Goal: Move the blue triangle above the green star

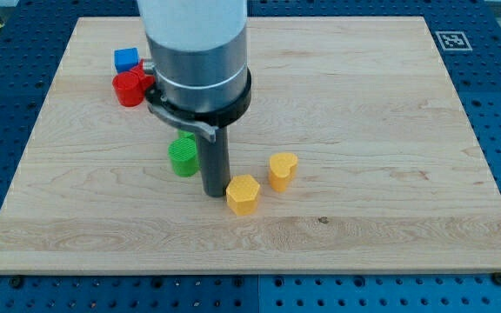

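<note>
At the view's left, near the top corner of the tabletop (390, 130), sits a blue block (126, 59); its shape is hard to make out from here, and I cannot say that it is the blue triangle the task names. Touching it just below is a red block (130, 88). No green star is plain either: one green piece is a green block (183, 156) further right and lower, its outline part hidden by the rod, and a second is just behind it, mostly hidden.

There are no jaws here, only the rod. My tip (213, 193) rests just right of the green block and touching or nearly touching the yellow hexagon (243, 194); a second yellow block (283, 170) stands just beyond.

The blue block lies up and to the view's left of my tip, well apart, with the green block between; I judge the tip must circle round to get behind it.
</note>
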